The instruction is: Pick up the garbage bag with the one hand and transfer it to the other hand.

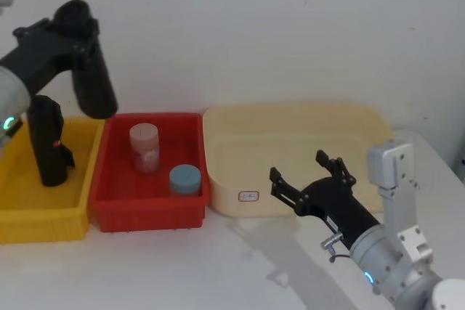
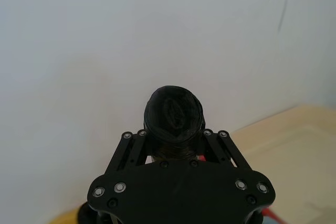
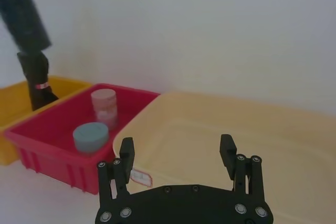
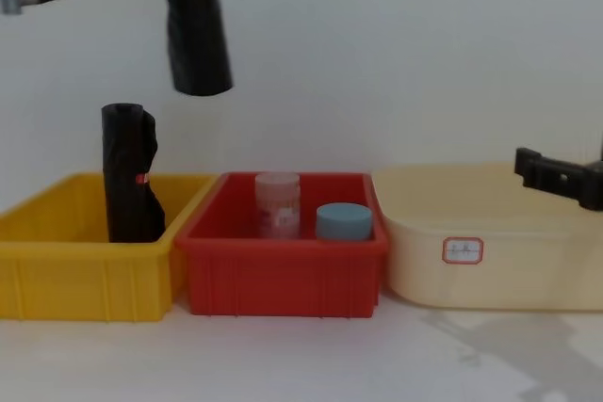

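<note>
A black rolled garbage bag (image 1: 94,85) hangs tilted in the air above the seam between the yellow bin (image 1: 80,179) and the red bin, with my left gripper (image 1: 76,30) shut on its upper end. The left wrist view looks down the roll's end (image 2: 174,115), clamped between the fingers. In the chest view the roll (image 4: 196,30) hangs high above the bins. A second black roll (image 1: 49,143) stands upright in the yellow bin. My right gripper (image 1: 299,168) is open and holds nothing, hovering low over the front of the cream bin (image 1: 363,125).
The red bin (image 1: 109,205) holds a clear pink-tinted jar (image 1: 144,147) and a blue-lidded round container (image 1: 184,178). The cream bin carries a small label (image 1: 248,195) on its front wall. A white wall stands close behind all three bins.
</note>
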### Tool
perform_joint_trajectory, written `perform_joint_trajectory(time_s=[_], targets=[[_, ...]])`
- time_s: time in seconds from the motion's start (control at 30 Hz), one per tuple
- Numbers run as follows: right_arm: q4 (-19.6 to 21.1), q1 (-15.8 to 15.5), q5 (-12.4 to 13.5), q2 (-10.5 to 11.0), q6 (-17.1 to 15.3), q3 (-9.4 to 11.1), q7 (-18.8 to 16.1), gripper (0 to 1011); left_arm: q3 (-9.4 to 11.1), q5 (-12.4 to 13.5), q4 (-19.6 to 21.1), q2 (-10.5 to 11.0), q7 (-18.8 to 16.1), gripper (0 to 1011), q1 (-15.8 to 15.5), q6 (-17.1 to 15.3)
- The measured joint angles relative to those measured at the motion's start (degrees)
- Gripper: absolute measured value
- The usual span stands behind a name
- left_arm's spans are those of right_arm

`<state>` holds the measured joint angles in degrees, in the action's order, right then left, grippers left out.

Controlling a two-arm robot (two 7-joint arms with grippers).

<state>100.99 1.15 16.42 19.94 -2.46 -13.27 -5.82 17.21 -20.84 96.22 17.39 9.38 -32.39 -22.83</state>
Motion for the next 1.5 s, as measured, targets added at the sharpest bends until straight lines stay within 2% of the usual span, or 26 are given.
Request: perform_joint_trajectory(time_s=[0.17,0.33,0.67,1.03,1.5], targets=[[-0.50,2.12,0.00,0.46,-0.53,-0.59,-2.05,1000,1.25,-0.46,-1.41,-2.40,0.09,381,-1.41,-1.27],[-1.85,5.83,-0.30,0.57,-1.07,-1.88,-4.94,1000,2.47,-0.58,-3.16,-4.68,0.07,381,-2.52,-2.12],[-5.42,12.75,-1.93,-0.53,-1.25,-5.05,-9.07,1000,4.29,-0.23,-6.02,-8.10,-0.67,381,-3.87,-2.98],[-9.81,18.35,-3.42,-2.86,-1.18,-8.33,-12.45,1001,5.52,0.38,-8.37,-10.23,-0.76,381,-4.62,-3.33],[-15.95,23.75,-4.06,-6.54,-1.22,-10.29,-13.73,1000,6.04,0.25,-9.72,-11.85,0.43,381,-4.70,-4.00]])
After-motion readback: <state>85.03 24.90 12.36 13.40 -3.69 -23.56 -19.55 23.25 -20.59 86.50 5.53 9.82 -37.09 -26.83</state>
